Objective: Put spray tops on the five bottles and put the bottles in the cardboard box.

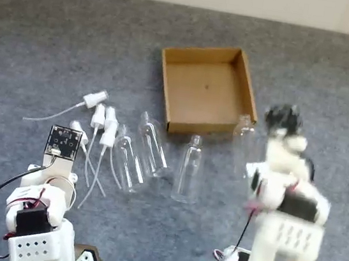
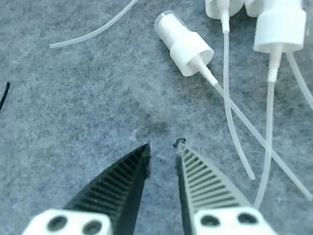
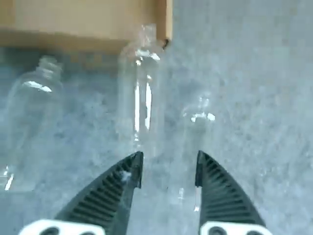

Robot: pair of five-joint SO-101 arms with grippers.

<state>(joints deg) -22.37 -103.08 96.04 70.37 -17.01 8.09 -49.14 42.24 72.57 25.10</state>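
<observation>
Left claw (image 2: 162, 144) hung a little open over the grey mat (image 2: 73, 98), holding nothing, near the white spray tops (image 2: 186, 46). Right claw (image 3: 166, 164) was open wider, with clear bottles (image 3: 139, 88) just ahead, beside the cardboard box (image 3: 73, 22).

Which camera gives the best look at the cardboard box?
The high view: the whole cardboard box lies open, nothing inside. The right wrist view catches its near wall and a corner behind bottles; the left wrist view faces spray tops instead.
</observation>
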